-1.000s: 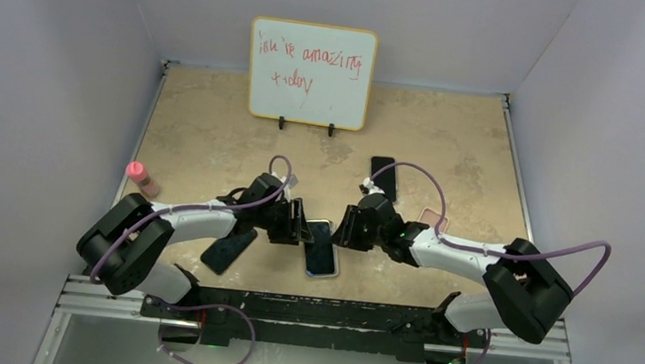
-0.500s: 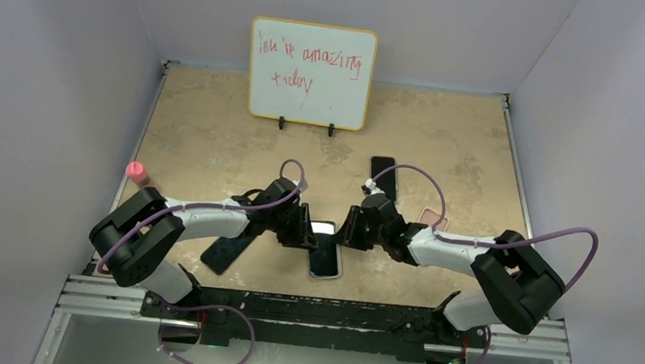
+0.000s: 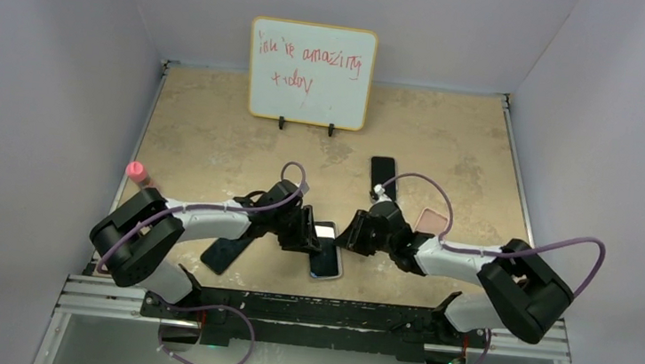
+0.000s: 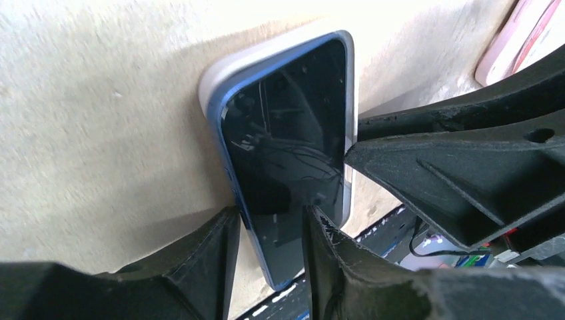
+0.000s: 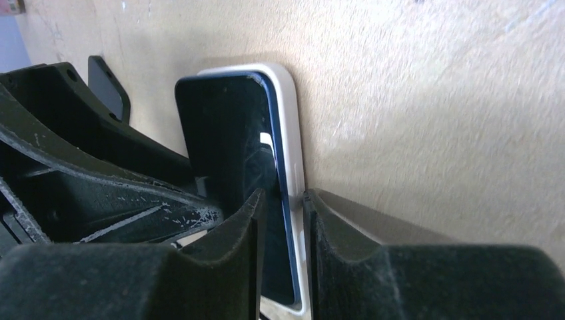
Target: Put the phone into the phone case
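Note:
A blue-edged phone with a dark screen lies in a white phone case near the table's front edge. My left gripper straddles the phone's left side. One of its fingers rests over the screen, the other stands beside the phone with a strip of table between, so it is open. My right gripper comes from the opposite side. Its narrow jaws close on the case's rim and the phone's edge.
A whiteboard stands at the back. A black phone and a pink case lie behind the right arm. A dark case lies under the left arm. A pink bottle stands by the left wall.
The left gripper has drawn in onto the phone's left side and both grippers' jaws have narrowed. The right wrist has turned a little. The phone has turned slightly.

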`<state>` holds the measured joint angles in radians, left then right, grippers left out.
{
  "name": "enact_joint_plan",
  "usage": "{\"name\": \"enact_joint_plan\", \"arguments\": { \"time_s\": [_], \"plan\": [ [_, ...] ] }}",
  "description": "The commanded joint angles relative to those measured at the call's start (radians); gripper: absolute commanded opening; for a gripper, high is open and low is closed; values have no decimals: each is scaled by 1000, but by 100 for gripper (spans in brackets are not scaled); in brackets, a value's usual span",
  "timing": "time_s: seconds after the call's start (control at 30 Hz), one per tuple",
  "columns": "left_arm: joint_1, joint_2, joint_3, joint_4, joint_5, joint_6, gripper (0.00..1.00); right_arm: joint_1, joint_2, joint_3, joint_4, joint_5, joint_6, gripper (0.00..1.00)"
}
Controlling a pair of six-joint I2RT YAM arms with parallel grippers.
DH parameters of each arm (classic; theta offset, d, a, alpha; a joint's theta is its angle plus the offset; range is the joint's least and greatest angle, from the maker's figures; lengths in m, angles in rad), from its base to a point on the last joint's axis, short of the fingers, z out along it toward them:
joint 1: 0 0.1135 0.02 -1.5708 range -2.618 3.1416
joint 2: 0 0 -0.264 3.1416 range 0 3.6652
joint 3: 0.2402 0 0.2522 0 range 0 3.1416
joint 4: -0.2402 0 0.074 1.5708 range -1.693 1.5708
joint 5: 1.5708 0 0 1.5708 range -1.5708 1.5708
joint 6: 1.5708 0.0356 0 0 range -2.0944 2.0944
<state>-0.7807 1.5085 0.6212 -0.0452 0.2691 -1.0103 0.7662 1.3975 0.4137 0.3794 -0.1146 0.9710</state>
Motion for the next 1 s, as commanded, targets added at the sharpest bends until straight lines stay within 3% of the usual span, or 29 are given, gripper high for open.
{"name": "enact_joint_plan", "arguments": {
  "time_s": [0.0,0.17,0.4,0.7,0.97],
  "plan": [
    [-25,-65,36,-48,-40,13,42,16,-105,-17,-119,35,6,31],
    [-25,-61,15,-18,-31,7,34,17,-174,-48,-178,50,-11,33],
    [-25,-39,14,4,-28,9,25,16,-138,-61,-126,28,-34,32],
    [-26,-10,24,21,3,-6,3,16,-56,-87,65,-62,26,27],
    [-28,-65,-78,161,55,-149,0,29,-46,-149,218,-63,190,24]
  ]
}}
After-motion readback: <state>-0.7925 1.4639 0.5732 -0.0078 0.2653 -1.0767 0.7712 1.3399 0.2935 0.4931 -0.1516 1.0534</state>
